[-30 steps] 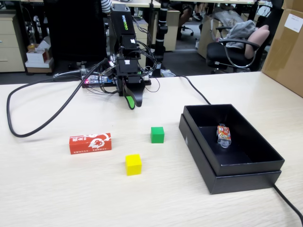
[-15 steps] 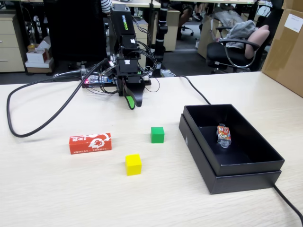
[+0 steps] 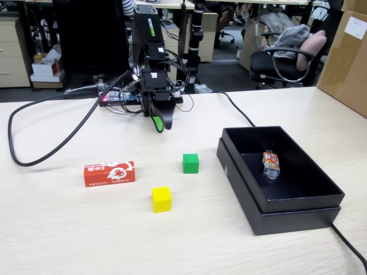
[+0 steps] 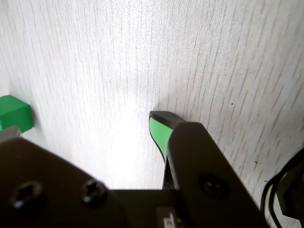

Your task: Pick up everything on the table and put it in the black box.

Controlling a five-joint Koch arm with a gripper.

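green cube (image 4: pixel 14 113) cut off at wrist-view edge

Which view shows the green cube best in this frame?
The fixed view: the green cube sits whole and unobstructed on the table, between the end effector and the black box. The wrist view catches only part of it, cut off at the left edge.
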